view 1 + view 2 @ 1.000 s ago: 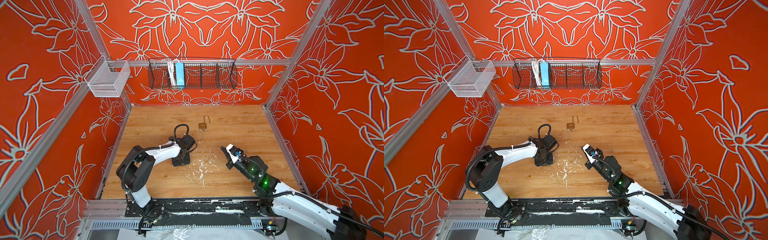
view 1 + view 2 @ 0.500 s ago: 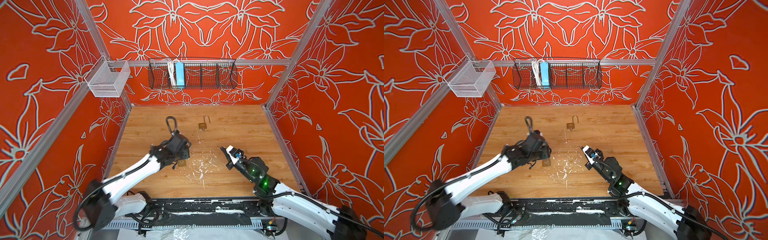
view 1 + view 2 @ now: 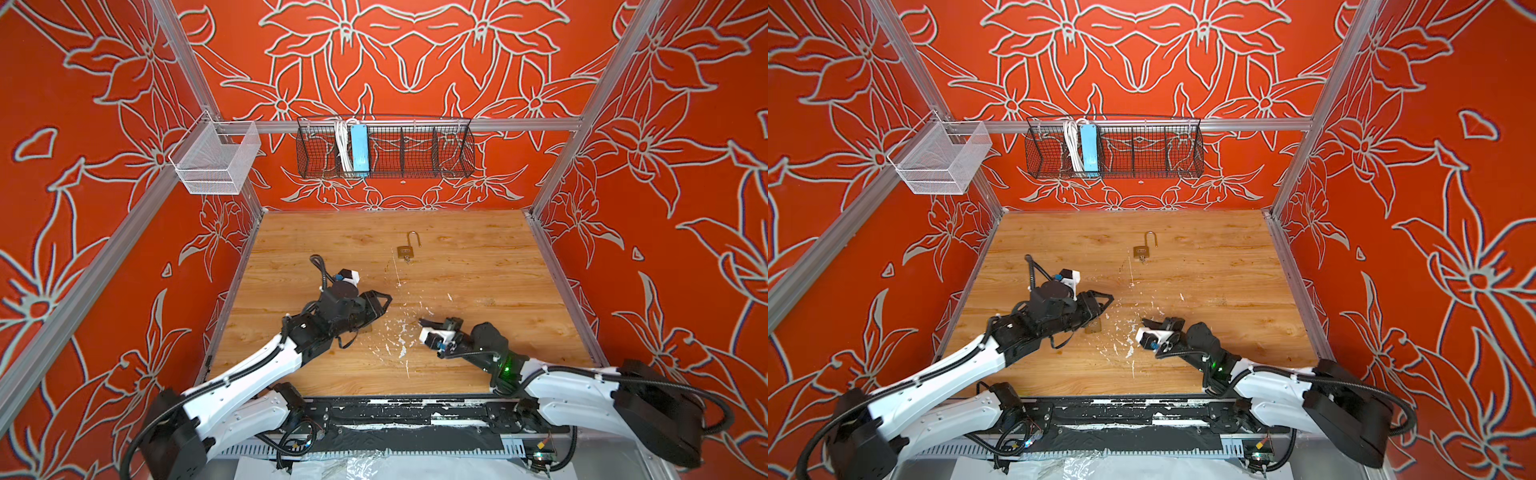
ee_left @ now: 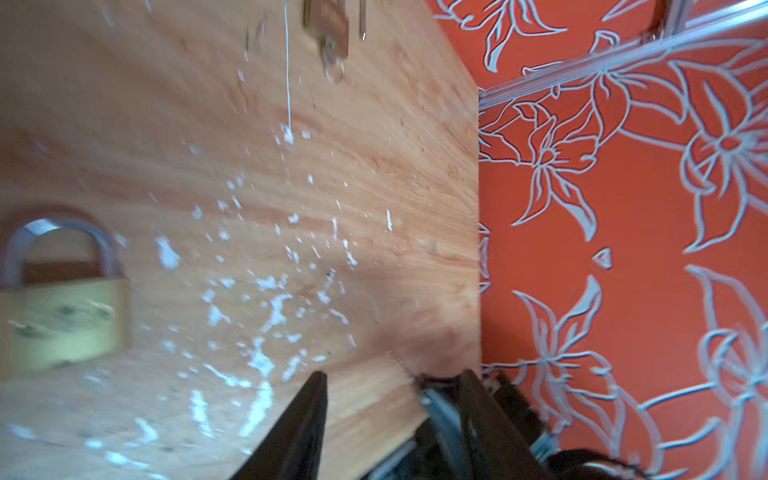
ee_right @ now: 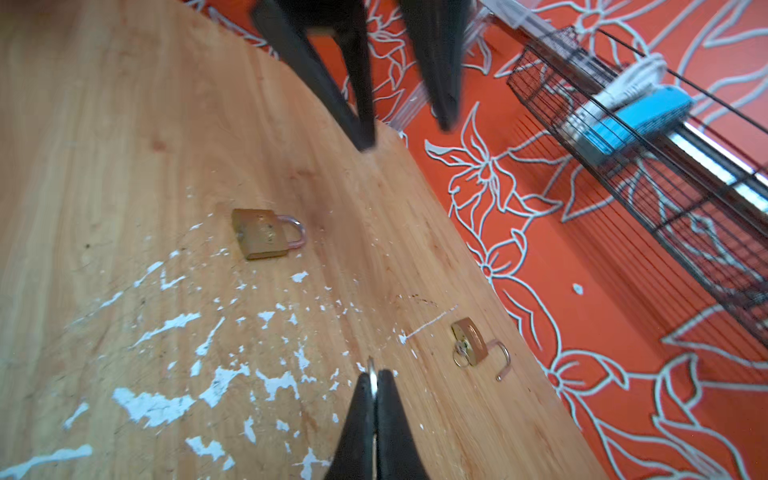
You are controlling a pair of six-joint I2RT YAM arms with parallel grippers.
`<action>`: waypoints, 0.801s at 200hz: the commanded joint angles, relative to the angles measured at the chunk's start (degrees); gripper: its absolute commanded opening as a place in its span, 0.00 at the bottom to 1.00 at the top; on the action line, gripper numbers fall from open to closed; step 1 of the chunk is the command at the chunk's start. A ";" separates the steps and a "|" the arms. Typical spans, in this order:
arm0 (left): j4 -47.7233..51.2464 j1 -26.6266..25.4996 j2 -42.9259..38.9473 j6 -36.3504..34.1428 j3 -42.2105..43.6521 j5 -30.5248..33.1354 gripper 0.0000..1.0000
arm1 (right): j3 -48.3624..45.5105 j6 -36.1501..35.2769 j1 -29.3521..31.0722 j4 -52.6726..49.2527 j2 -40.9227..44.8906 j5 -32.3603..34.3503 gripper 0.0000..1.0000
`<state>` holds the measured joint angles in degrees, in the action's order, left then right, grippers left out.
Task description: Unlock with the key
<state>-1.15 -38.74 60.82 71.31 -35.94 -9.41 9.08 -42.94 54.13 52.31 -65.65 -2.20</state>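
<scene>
Two claws hang to the right of the shut padlock (image 5: 266,239): the empty, half-open left claw (image 3: 383,305) well above the table, the right claw (image 5: 374,377) pinching the key (image 5: 372,368).

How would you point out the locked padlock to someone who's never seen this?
On the wooden table, find the patch of white scuffs near the front middle. The locked padlock lies flat at that patch's left edge, well below the left arm's open fingers. Unlike the padlock farther back, its shackle is closed and no key hangs from it.
</scene>
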 commanded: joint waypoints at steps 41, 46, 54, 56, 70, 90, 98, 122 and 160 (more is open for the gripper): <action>-12.95 -3.83 7.92 24.47 2.42 -4.22 0.54 | -1.44 -10.42 2.21 12.30 -3.66 1.73 0.00; -12.30 -3.95 7.67 24.79 2.37 -3.43 0.54 | -1.22 -10.42 2.21 11.50 -3.34 1.47 0.00; -10.54 -3.97 7.40 25.49 1.99 -2.94 0.54 | -1.03 -10.55 2.20 10.44 -2.95 1.45 0.00; -10.23 -4.04 7.39 25.77 1.99 -2.78 0.55 | -1.00 -10.51 2.16 10.37 -2.85 1.46 0.00; -10.51 -4.24 7.45 27.44 2.37 -1.82 0.54 | -1.30 -10.58 2.23 11.10 -2.59 1.42 0.00; -11.64 -4.58 8.70 28.94 1.90 -2.30 0.54 | -1.35 -10.54 2.21 10.78 -2.31 1.29 0.00; -12.30 -4.75 9.57 29.15 1.36 -2.47 0.53 | -1.32 -10.45 2.21 10.75 -2.24 0.98 0.00; -16.25 -5.52 12.82 30.54 0.65 -2.98 0.47 | -1.51 -10.50 2.21 10.95 -2.12 0.88 0.00; -20.32 -7.30 17.04 33.00 -0.44 -1.90 0.30 | -1.45 -10.70 2.21 10.16 -1.65 0.77 0.00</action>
<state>-17.26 -45.01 76.12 101.21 -34.96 -12.36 8.38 -52.73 55.99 61.14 -68.18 -1.08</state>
